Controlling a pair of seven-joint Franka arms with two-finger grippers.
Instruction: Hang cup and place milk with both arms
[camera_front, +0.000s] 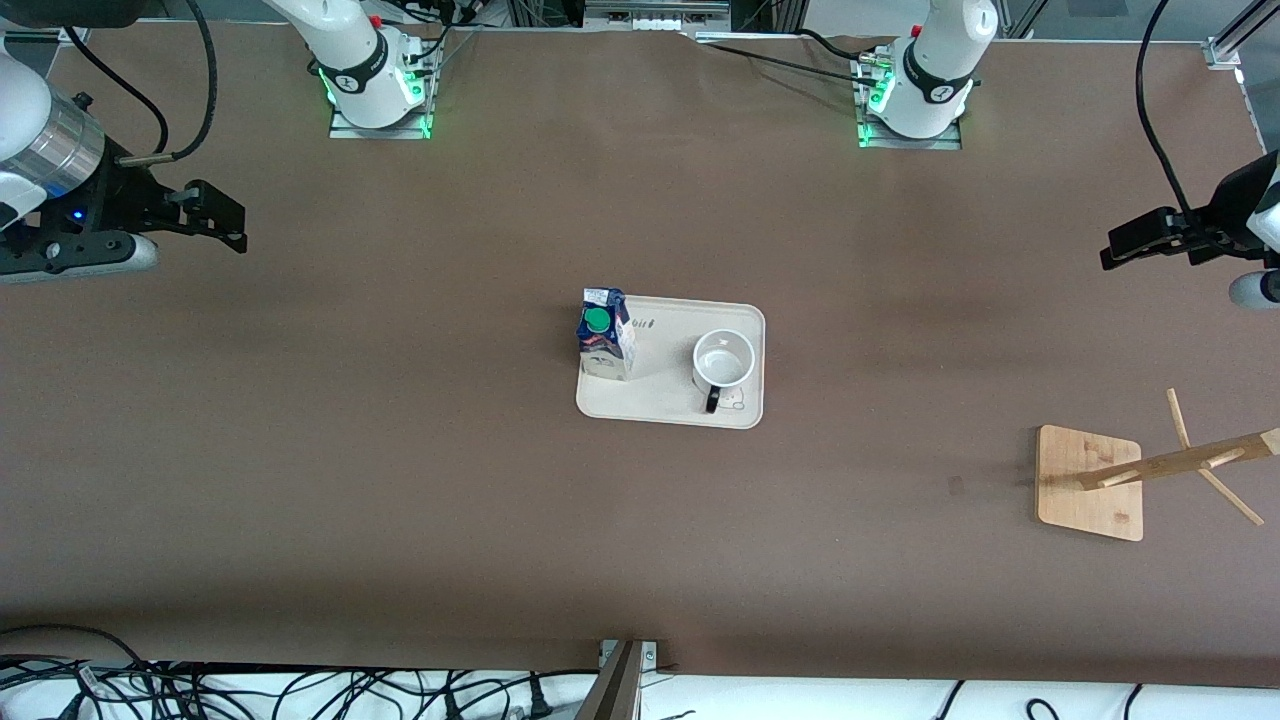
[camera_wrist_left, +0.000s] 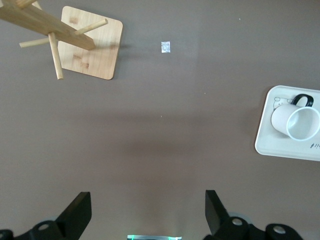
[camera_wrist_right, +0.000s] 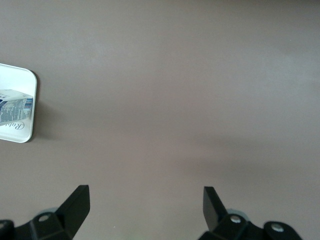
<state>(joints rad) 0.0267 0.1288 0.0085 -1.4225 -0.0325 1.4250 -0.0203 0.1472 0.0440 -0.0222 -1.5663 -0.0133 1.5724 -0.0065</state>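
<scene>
A cream tray (camera_front: 660, 415) lies mid-table. On it, toward the right arm's end, stands the milk (camera_front: 605, 345), a blue and white carton with a green cap. The cup (camera_front: 722, 362), white with a black handle, sits upright at the tray's other end. My right gripper (camera_front: 225, 220) hangs open and empty over bare table at the right arm's end, well apart from the tray. The left gripper (camera_front: 1118, 245) is open and empty over the left arm's end. In the left wrist view the gripper (camera_wrist_left: 148, 210) frames bare table, with the cup (camera_wrist_left: 295, 122) off to one side. The right wrist view shows its gripper (camera_wrist_right: 146, 207) and the milk (camera_wrist_right: 15, 107).
A wooden cup rack (camera_front: 1090, 480) with a square base and slanted pegs stands nearer the front camera than the tray, toward the left arm's end; the left wrist view shows the rack (camera_wrist_left: 95, 50) too. A small pale scrap (camera_wrist_left: 166, 46) lies beside it. Cables run along the table's edge.
</scene>
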